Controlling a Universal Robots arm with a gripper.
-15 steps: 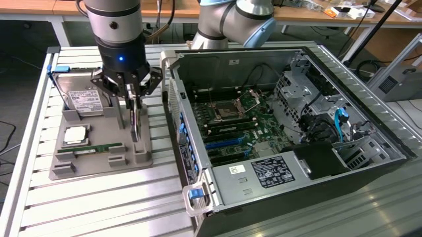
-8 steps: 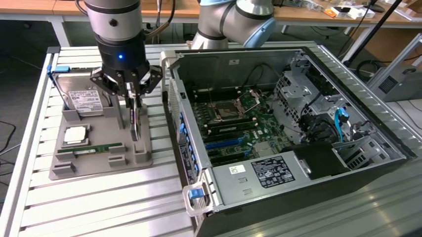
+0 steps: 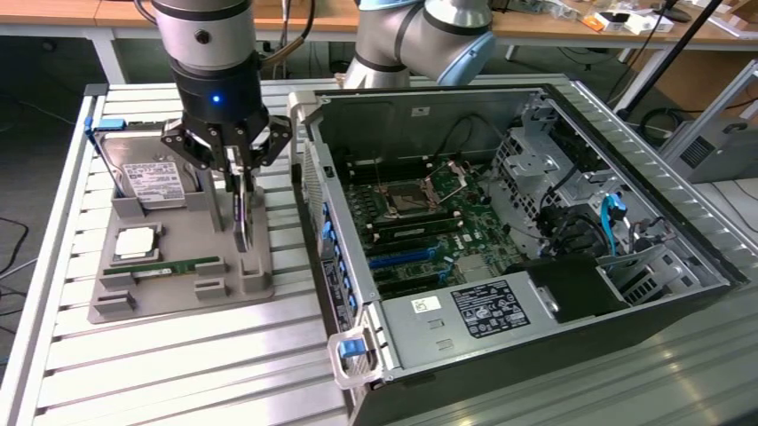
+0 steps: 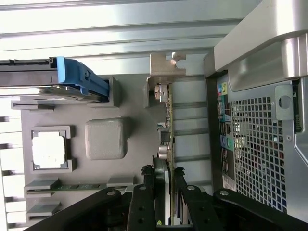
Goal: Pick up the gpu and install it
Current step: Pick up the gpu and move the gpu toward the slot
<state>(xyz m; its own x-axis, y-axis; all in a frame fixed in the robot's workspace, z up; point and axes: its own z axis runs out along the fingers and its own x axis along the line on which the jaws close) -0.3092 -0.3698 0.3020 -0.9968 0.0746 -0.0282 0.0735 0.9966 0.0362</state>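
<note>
The tool [image 3: 233, 169] is clamped on the upright gpu [image 3: 243, 224] at the holder's [image 3: 177, 297] edge nearest the case [image 3: 391, 115]. Lifting straight up should keep it from binding in its slot.

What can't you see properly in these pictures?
Exterior view: the gripper hides the top of the gpu.
Wrist view: the gpu is edge-on, so its flat sides are hidden.
Exterior view: the words on the hard drive label are too small.
Wrist view: the picture's edge cuts off the case.
</note>
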